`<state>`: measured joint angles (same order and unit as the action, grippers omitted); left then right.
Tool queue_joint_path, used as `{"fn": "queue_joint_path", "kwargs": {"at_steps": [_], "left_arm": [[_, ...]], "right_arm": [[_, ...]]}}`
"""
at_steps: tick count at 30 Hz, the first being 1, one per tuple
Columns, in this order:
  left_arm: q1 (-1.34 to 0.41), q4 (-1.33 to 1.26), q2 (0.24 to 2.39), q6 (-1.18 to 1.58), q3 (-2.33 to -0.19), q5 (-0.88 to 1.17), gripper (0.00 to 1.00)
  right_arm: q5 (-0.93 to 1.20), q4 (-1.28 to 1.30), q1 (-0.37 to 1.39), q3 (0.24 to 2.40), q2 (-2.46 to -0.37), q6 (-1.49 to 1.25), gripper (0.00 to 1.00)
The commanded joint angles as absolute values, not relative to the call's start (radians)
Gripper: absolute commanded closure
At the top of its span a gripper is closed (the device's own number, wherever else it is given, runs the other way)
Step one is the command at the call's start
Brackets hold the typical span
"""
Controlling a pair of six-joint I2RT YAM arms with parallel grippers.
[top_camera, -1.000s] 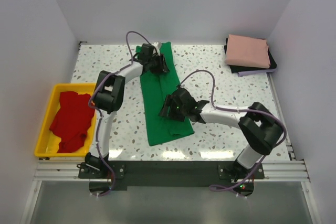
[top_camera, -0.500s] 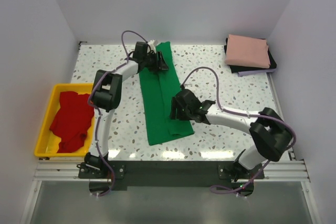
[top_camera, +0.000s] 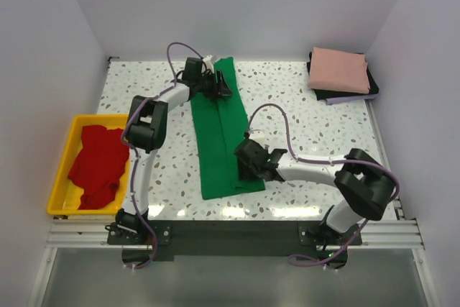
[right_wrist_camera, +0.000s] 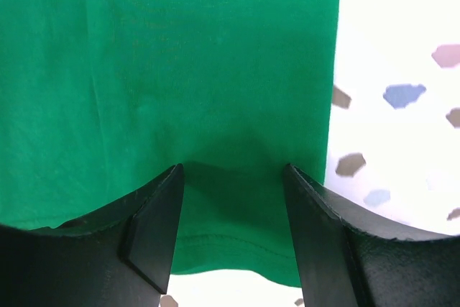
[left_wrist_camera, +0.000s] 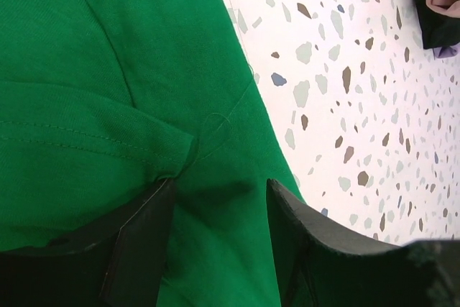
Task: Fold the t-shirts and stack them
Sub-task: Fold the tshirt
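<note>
A bright green t-shirt (top_camera: 219, 131) lies on the table as a long narrow strip, folded lengthwise. My left gripper (top_camera: 221, 85) is open over its far end; the left wrist view shows its fingers (left_wrist_camera: 140, 239) astride green cloth (left_wrist_camera: 108, 70) by a sleeve seam. My right gripper (top_camera: 246, 165) is open low over the shirt's near right part; the right wrist view shows green cloth (right_wrist_camera: 180, 55) and its hem between the spread fingers (right_wrist_camera: 154, 221). A folded salmon pink t-shirt (top_camera: 339, 70) lies at the far right. A crumpled red t-shirt (top_camera: 97, 163) lies in the tray.
A yellow plastic tray (top_camera: 72, 131) stands at the table's left edge. The pink shirt rests on a dark folded cloth (top_camera: 345, 94) with a lilac edge. White walls close in the speckled table (top_camera: 316, 134) at the back and sides.
My right gripper has moved right and toward the near end of the green shirt. My left gripper has stayed almost still over the shirt's far end.
</note>
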<state>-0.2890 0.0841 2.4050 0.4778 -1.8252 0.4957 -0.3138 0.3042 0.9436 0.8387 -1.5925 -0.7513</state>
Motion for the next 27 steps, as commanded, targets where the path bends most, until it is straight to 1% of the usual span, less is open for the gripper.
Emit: {"fn": "queue_joint_path", "kwargs": {"at_steps": [1, 4, 8, 10, 16, 20, 22, 23, 26, 27], "left_arm": [[-0.278, 0.051, 2.405, 0.449, -1.850, 0.508, 0.41], [-0.278, 0.048, 2.396, 0.445, -1.839, 0.508, 0.39], [-0.278, 0.048, 2.375, 0.437, -1.829, 0.514, 0.35], [-0.276, 0.043, 2.362, 0.437, -1.827, 0.518, 0.32], [-0.261, -0.028, 2.270, 0.469, -1.825, 0.566, 0.24], [-0.244, -0.066, 2.177, 0.521, -1.824, 0.581, 0.22], [-0.241, -0.060, 2.128, 0.544, -1.813, 0.556, 0.21], [-0.241, -0.054, 2.109, 0.552, -1.804, 0.540, 0.21], [-0.241, -0.012, 2.017, 0.607, -1.720, 0.457, 0.24], [-0.241, 0.030, 1.991, 0.624, -1.688, 0.437, 0.29]], "right_arm": [[-0.354, 0.420, 0.969, 0.752, -1.557, -0.821, 0.39], [-0.364, 0.417, 0.969, 0.707, -1.516, -0.842, 0.37], [-0.377, 0.437, 0.971, 0.718, -1.500, -0.828, 0.34], [-0.362, 0.439, 0.971, 0.736, -1.482, -0.819, 0.34], [-0.327, 0.462, 0.971, 0.801, -1.369, -0.772, 0.27], [-0.328, 0.506, 0.971, 0.883, -1.345, -0.713, 0.27], [-0.325, 0.508, 0.971, 0.903, -1.353, -0.680, 0.27], [-0.301, 0.500, 0.971, 0.913, -1.359, -0.673, 0.28], [-0.264, 0.473, 0.971, 0.916, -1.397, -0.657, 0.40], [-0.259, 0.465, 0.971, 0.914, -1.411, -0.657, 0.52]]}}
